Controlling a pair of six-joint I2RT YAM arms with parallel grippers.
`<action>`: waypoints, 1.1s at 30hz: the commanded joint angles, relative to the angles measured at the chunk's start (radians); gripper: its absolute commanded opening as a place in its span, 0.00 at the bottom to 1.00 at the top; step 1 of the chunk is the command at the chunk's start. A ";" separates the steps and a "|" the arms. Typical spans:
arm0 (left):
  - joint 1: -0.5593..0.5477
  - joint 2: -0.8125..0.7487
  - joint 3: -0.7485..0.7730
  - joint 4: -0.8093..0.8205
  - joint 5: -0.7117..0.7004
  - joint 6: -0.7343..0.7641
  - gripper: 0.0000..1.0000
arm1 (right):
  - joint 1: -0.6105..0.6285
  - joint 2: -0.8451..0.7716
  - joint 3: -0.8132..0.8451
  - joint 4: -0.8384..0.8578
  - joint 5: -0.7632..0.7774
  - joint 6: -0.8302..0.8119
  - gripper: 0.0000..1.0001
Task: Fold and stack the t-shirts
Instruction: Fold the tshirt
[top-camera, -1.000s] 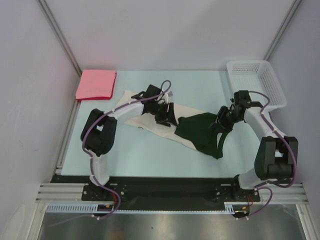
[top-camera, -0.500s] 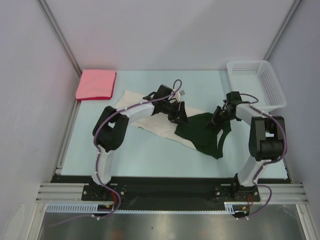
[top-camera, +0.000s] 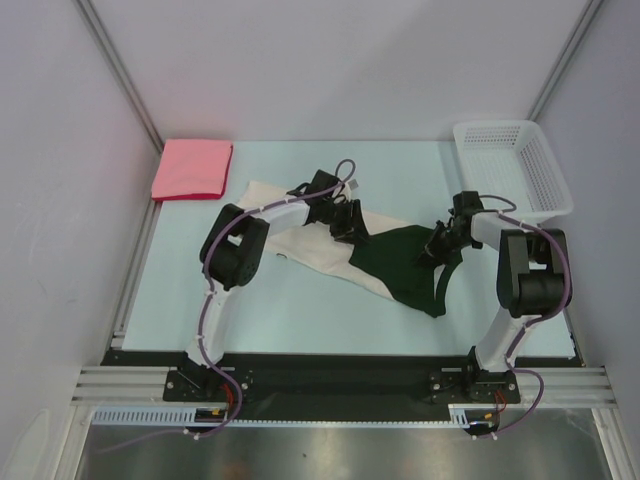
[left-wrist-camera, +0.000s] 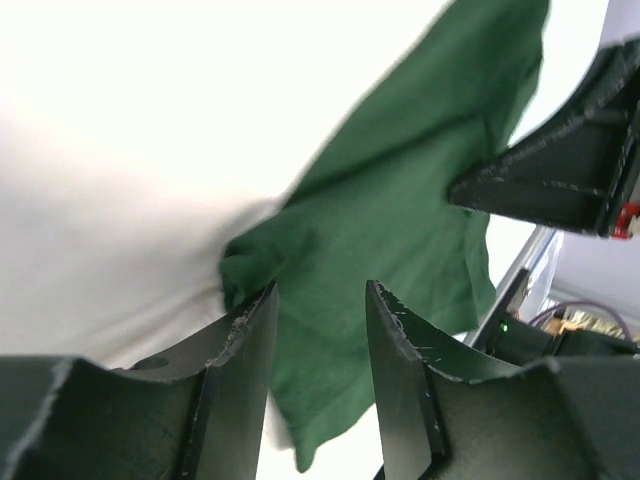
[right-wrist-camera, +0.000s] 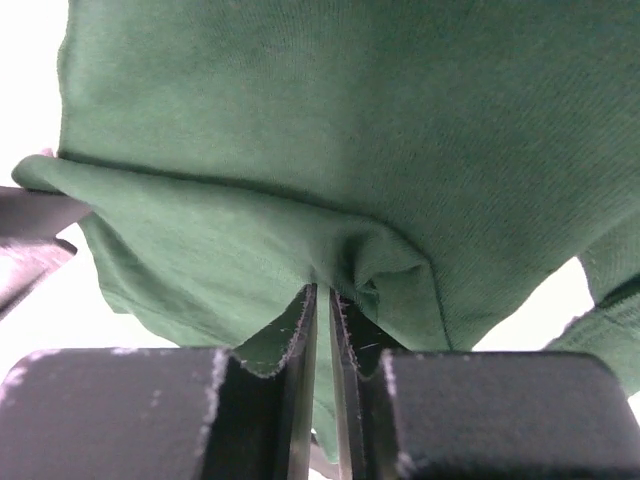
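While one garment is already lying folded, the task is being judged as no more than about half done. The pink-red shirt (top-camera: 192, 168) is lying as a neat square at the far left corner of the desk (top-camera: 300, 310), well apart from both arms. The cream-and-green shirt (top-camera: 305, 245) is being worked in the middle of the desk, where it is lying folded lengthwise into a long strip. Its cream part is lying toward the left and its dark green part toward the right, and a lengthwise fold is being shown already. A raised ridge of the green cloth is lying at the right tool (right-wrist-camera: 322, 300), whose fingers are being held slightly apart in the right wrist view. The left tool (left-wrist-camera: 320, 320) is being held spread just over the line where cream meets green. Cloth is being seen through the gap, but nothing is being clamped there. The white mesh basket (top-camera: 510, 170) is standing at the far right corner, apart from the work. By this reading, the printed shirt is yet to be folded square, and the stacking of the two shirts is not being attempted so far, since they are lying well apart.
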 joint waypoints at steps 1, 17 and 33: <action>0.036 0.054 0.046 -0.021 -0.032 -0.022 0.47 | -0.002 0.026 -0.004 0.019 0.065 -0.033 0.16; 0.147 -0.435 -0.110 -0.237 -0.242 0.173 0.64 | 0.030 -0.232 0.039 -0.164 0.182 -0.017 0.66; 0.624 -0.683 -0.559 -0.106 -0.521 -0.068 0.75 | 0.073 -0.774 -0.298 -0.187 0.128 0.459 0.73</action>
